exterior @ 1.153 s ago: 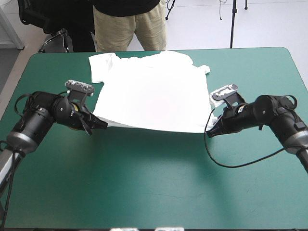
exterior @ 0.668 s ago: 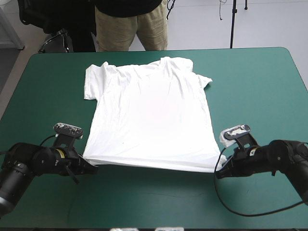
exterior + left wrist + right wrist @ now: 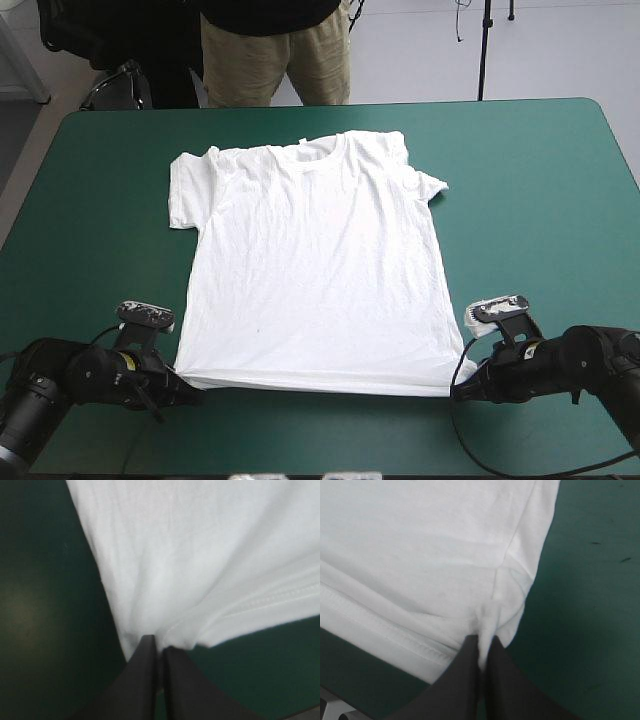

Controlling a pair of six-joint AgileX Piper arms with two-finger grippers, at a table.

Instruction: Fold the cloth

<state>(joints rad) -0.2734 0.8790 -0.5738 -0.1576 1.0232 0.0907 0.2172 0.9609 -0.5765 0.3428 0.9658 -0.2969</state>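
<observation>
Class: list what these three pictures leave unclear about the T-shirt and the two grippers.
High view: where the left gripper and right gripper pinch the T-shirt, too small to see.
Both wrist views: collar and sleeves, cut off by the edges.
Everywhere: the T-shirt's underside, hidden by the cloth itself.

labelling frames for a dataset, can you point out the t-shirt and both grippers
T-shirt [image 3: 315, 270]: high view, middle of its spread body.
left gripper [image 3: 157, 644]: left wrist view, between its shut fingertips.
right gripper [image 3: 483, 642]: right wrist view, between its shut fingertips.

teal-green table [image 3: 560, 190]; white t-shirt [image 3: 315, 270] spread flat on it
</observation>
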